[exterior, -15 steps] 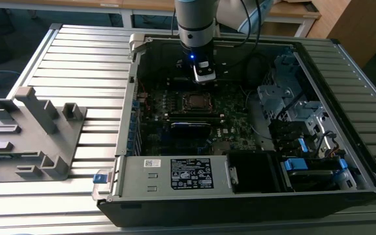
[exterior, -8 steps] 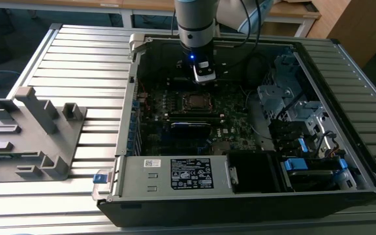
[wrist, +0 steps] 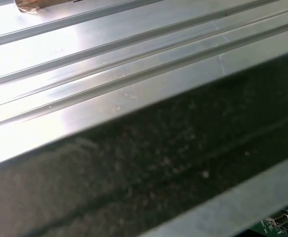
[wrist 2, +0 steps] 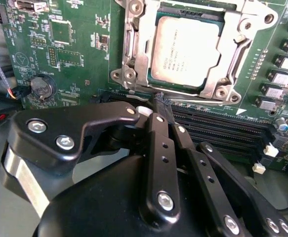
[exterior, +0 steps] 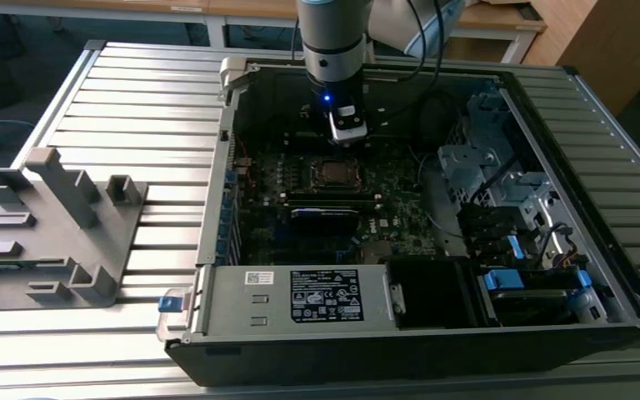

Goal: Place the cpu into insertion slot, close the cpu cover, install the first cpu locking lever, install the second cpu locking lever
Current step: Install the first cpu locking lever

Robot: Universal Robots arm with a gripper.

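Cpu [wrist 2: 185, 49] seated in socket; cpu cover [wrist 2: 134, 44] lies closed around it. Levers' state unclear. Hand [wrist 2: 159, 106] clenched, empty, just beside the socket's edge.

dull grey cpu [wrist 2: 185, 52] in a silver cpu cover [wrist 2: 134, 47], green motherboard [wrist 2: 72, 44], black pincer [wrist 2: 162, 106].

The computer case [exterior: 409, 333] lies open on the slatted table [exterior: 131, 108]. Inside the case, the cpu [wrist 2: 183, 52] sits in its socket within the cpu cover [wrist 2: 134, 44], on the motherboard [exterior: 392, 208]. Outside the case, to the exterior view's left, a fixture block [exterior: 53, 225] stands on the table
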